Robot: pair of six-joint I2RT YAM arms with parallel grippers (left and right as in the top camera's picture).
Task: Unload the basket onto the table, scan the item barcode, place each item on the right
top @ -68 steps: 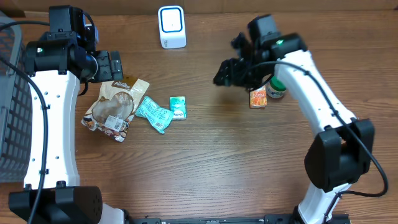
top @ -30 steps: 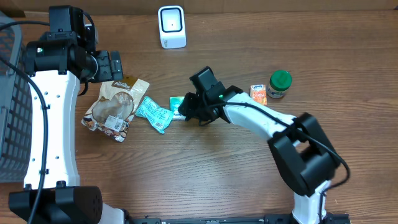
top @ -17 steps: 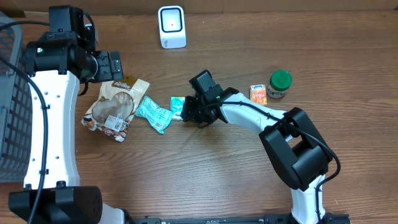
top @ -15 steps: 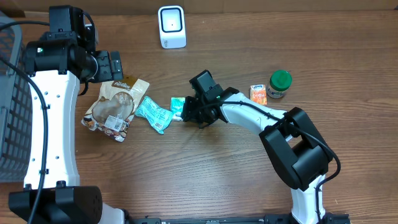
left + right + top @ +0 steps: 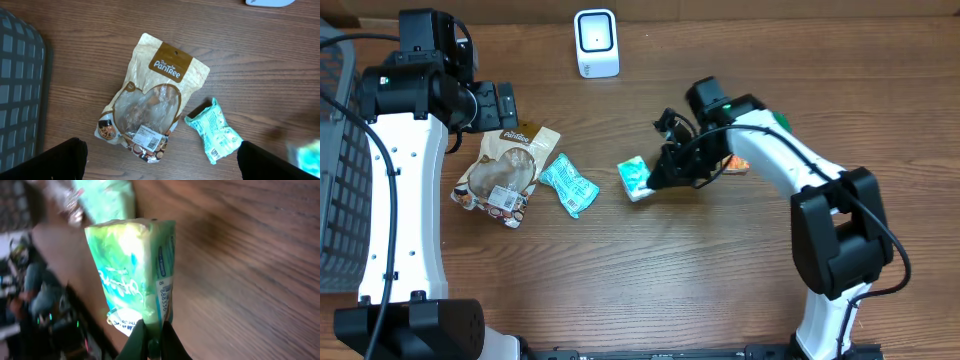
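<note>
Moved: small green-and-white soft packet (image 5: 636, 177) is no longer beside the teal crinkled sachet (image 5: 568, 183); it is now further right, over mid-table.
Right gripper (image 5: 150, 336): clamped on the packet's bottom edge.
Wrist-only: digits printed on the packet's side (unreadable overhead).
Long axis: points away from the fingertips.
Left gripper (image 5: 500, 105): fingers spread wide over the tan window pouch (image 5: 150, 100).
Around: white box scanner (image 5: 596, 43) well apart.

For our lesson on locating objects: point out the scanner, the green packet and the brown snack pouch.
scanner (image 5: 596, 42), overhead view, middle of its white front.
green packet (image 5: 130, 272), right wrist view, middle of its broad face.
brown snack pouch (image 5: 148, 104), left wrist view, clear window at its middle.
</note>
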